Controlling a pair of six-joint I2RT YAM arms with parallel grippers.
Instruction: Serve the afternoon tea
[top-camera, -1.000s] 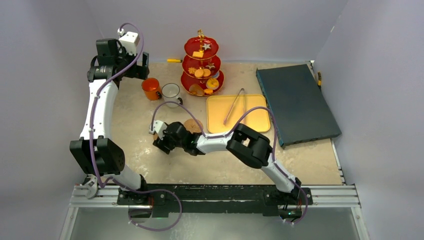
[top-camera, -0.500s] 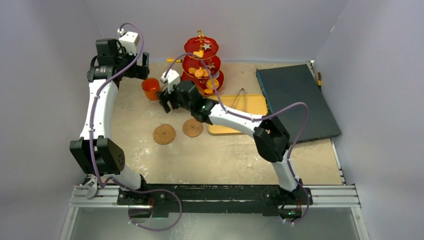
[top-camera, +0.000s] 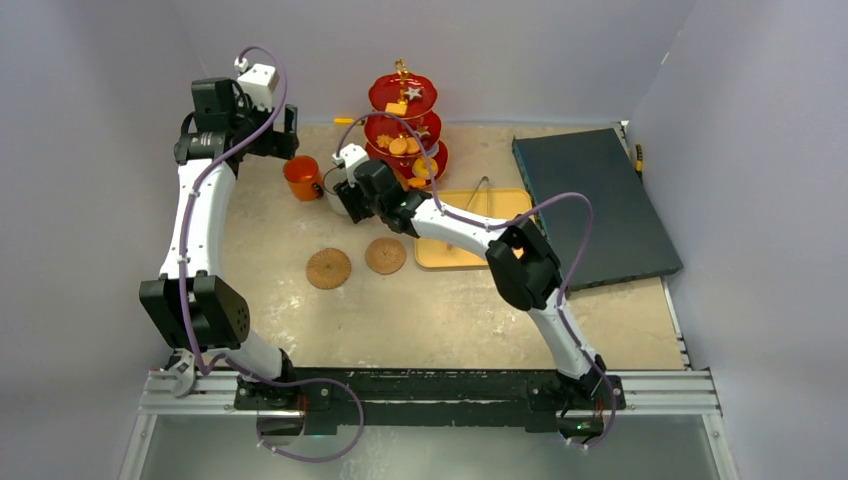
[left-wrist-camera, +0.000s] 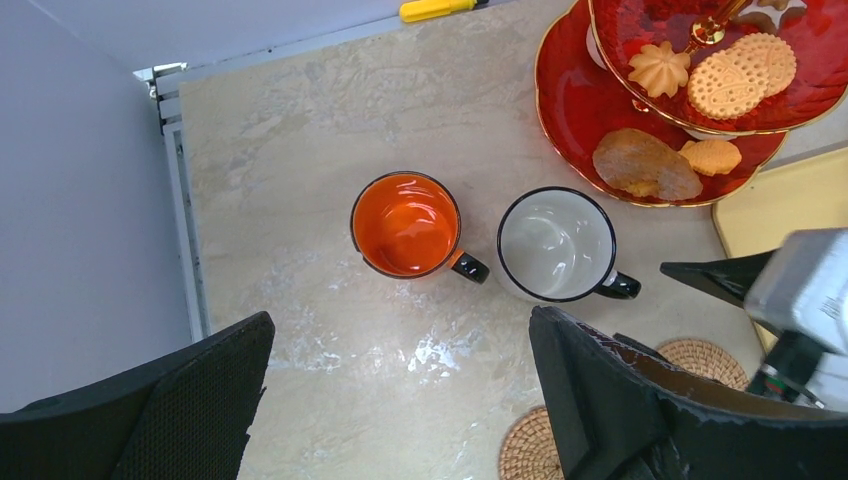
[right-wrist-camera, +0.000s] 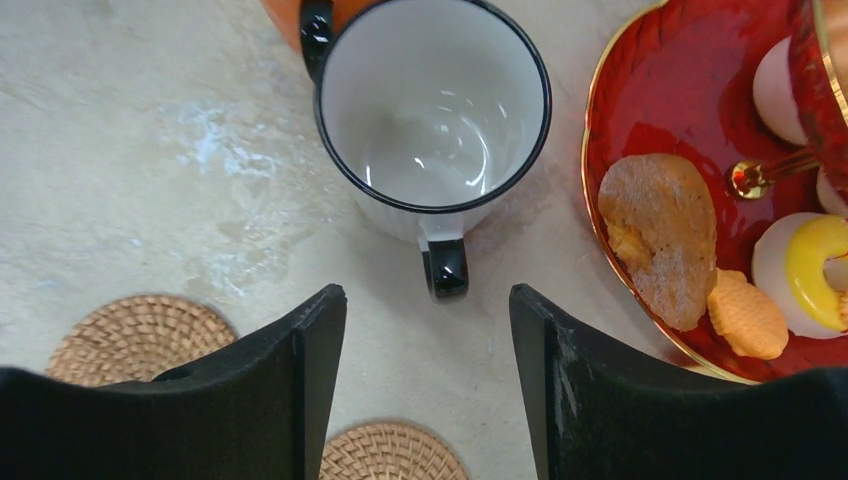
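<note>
Right gripper (right-wrist-camera: 427, 305): jaws spread wide, holding nothing, pointed down at the white enamel mug with the black rim (right-wrist-camera: 432, 105), upper centre of the right wrist view. The mug's black handle (right-wrist-camera: 446, 268) points toward me, in line with the gap between my fingers and just short of their tips. Judgement: this is the approach for a handle grasp. The handle is a narrow hold that fits well within my opening.

Left gripper (left-wrist-camera: 400, 325): also open and empty, hovering above the glossy orange mug (left-wrist-camera: 405, 223), centre of the left wrist view. Its handle points lower right, toward the white mug. The two mugs stand just beside each other, not touching.

Red three-tier stand with the gold handle (top-camera: 403, 125): upper centre of the top view, loaded with small pastries and biscuits (right-wrist-camera: 660, 225). Its lowest plate sits near the white mug's right side, so my right-hand finger has little room there. A sideways slip could knock the plate.

Two round woven coasters (top-camera: 328, 268) lie side by side lower in the frame, both bare. Judgement: they are probably where the mugs go. Neither mug is on one yet.
</note>
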